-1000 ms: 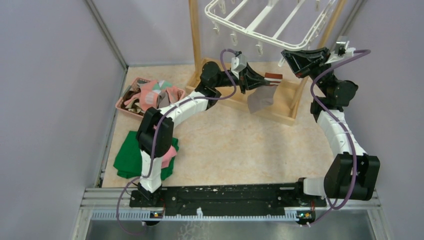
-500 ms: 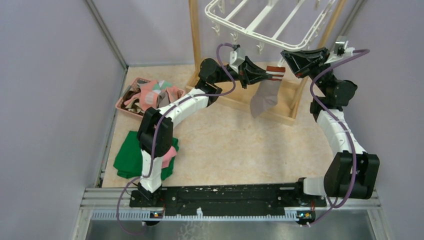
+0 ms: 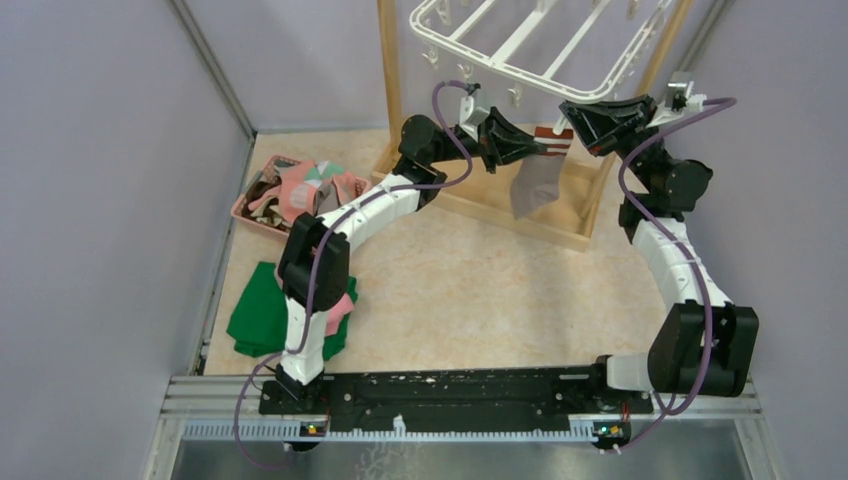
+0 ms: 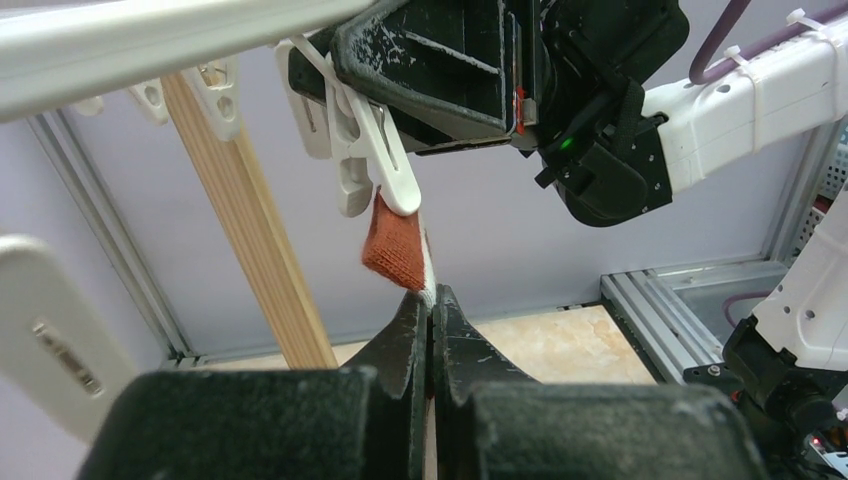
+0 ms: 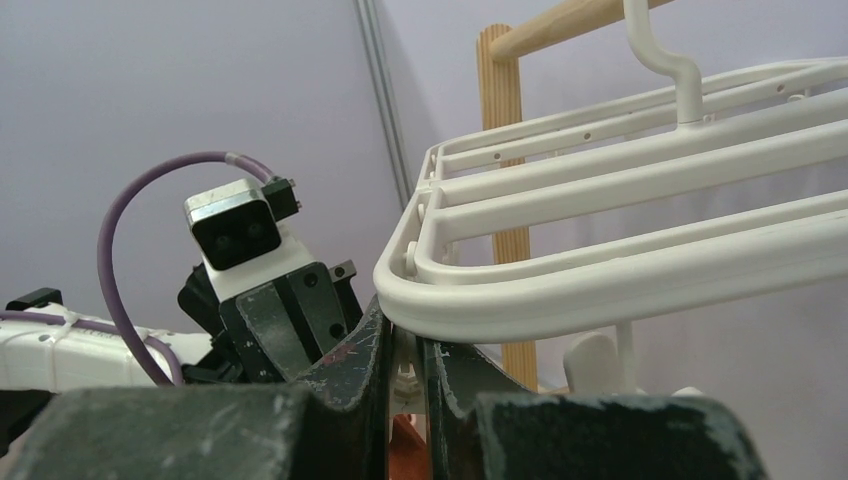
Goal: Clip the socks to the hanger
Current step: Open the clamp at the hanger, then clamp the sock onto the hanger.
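Note:
My left gripper (image 3: 540,148) is shut on the red-white striped cuff of a grey-brown sock (image 3: 534,186), which hangs below it. In the left wrist view the cuff (image 4: 395,250) rises from the gripper (image 4: 432,292) into the mouth of a white clip (image 4: 375,160) of the hanger (image 3: 530,45). My right gripper (image 3: 566,113) is shut on that clip's handles under the hanger rim (image 5: 600,285); in the right wrist view the clip (image 5: 405,375) sits between the fingers. More socks (image 3: 300,185) lie in the pink basket.
A wooden frame stand (image 3: 390,80) holds the hanger, with its base tray (image 3: 575,205) below the sock. A pink basket (image 3: 243,212) sits at left. Pink cloth over a green cloth lies near the left arm's base.
My left gripper has lifted the sock up, bringing the striped cuff to the clip held by my right gripper. The right arm has barely moved.

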`<control>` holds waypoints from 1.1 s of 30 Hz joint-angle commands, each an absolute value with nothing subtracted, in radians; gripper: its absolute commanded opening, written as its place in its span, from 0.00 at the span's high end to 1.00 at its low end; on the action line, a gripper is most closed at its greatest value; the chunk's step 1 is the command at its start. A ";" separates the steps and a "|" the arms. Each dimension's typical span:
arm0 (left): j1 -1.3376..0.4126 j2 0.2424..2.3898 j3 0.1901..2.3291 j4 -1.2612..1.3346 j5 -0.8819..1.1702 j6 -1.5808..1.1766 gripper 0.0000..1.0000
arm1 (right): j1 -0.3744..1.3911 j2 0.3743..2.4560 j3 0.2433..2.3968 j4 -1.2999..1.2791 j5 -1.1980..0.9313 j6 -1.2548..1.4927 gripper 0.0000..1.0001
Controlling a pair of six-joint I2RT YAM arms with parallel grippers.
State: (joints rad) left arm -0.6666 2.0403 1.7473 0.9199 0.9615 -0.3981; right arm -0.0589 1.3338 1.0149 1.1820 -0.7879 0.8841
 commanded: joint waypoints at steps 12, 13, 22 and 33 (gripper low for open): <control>-0.667 2.067 1.832 1.007 0.927 -0.517 1.00 | -0.046 1.346 1.034 1.209 -0.824 0.881 1.00; -0.667 2.070 1.835 1.011 0.925 -0.527 1.00 | -0.046 1.345 1.035 1.208 -0.824 0.879 1.00; -0.667 2.078 1.840 1.004 0.907 -0.542 1.00 | -0.046 1.351 1.039 1.211 -0.831 0.889 1.00; -0.667 2.050 1.809 0.902 0.866 -0.460 1.00 | -0.047 1.347 1.044 1.211 -0.826 0.900 0.95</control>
State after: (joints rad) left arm -0.6666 2.0735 1.8046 0.9203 0.8986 -0.5079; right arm -0.0544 1.3514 1.0149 1.1831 -0.7982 0.8864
